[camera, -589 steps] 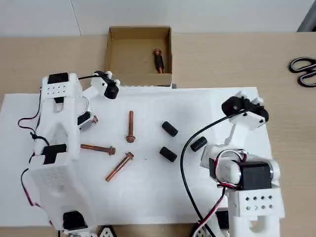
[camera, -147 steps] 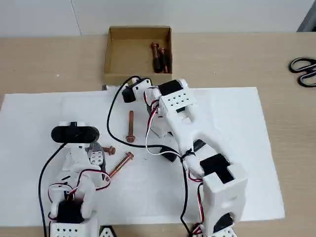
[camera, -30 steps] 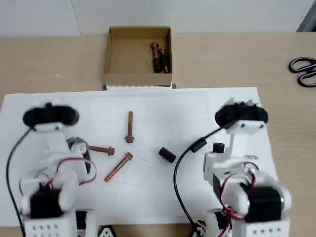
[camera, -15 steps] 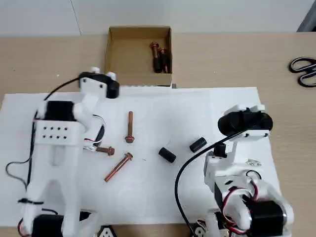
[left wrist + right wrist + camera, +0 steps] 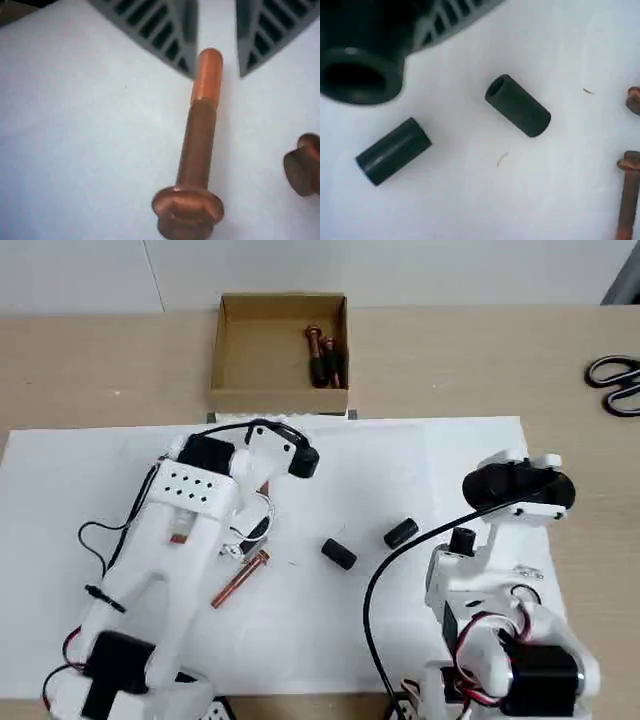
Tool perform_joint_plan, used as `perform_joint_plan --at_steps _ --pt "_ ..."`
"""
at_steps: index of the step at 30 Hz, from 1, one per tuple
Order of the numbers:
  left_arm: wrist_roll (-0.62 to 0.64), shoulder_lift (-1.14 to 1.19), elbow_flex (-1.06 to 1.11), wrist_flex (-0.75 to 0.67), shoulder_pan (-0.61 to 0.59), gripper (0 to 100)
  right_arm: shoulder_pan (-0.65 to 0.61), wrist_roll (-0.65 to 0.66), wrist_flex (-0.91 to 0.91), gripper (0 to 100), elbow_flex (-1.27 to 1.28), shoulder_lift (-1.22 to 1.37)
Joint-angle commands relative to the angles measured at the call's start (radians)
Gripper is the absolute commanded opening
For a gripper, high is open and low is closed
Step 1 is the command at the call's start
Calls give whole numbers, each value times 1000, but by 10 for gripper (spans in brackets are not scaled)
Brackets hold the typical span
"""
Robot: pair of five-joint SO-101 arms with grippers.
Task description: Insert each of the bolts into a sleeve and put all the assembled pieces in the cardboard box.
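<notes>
Pale wood makes up the counter (image 5: 480, 360). A white sheet (image 5: 500, 455) covers its near part as the work area, and scissors (image 5: 612, 383) lie off at the right edge. At the back stands the cardboard box (image 5: 240, 350), with two assembled pieces (image 5: 322, 352) lying against its right wall, so part of the task looks done.

The left arm stretches over the loose bolts. The left hand (image 5: 216, 60) is spread, one finger on each side of the threaded tip of a bolt (image 5: 200, 145) lying flat on the sheet. That placement suits closing on the shank. The right hand (image 5: 395, 40) is pinching a gripped sleeve (image 5: 355, 75) with its bore facing outward, probably so a bolt can be pushed in.

A first loose sleeve (image 5: 338, 553) and a second loose sleeve (image 5: 401, 532) lie on the sheet between the arms, near each other but apart.

The left wrist view gives the straddle around the bolt tip, and the head of a second bolt (image 5: 302, 170) near the first bolt's head. The high view gives the layout instead: the box well apart from both hands, and a slanted bolt (image 5: 240, 578) beside the left arm. The right wrist view adds the gripped sleeve's open end.
</notes>
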Motion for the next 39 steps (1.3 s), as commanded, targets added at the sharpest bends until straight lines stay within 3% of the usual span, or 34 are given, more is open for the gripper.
perform_joint_plan --at_steps 1,14,28,39 --pt "-8 21 -4 -32 9 73 18 -12 -25 3 -5 -7" --pt "-74 173 -4 -74 18 84 18 -14 -25 3 -5 -7" --pt "-91 183 4 -92 51 112 18 -14 -25 3 -5 -7" --pt "-91 183 116 -190 49 108 18 -14 -25 3 -5 -7"
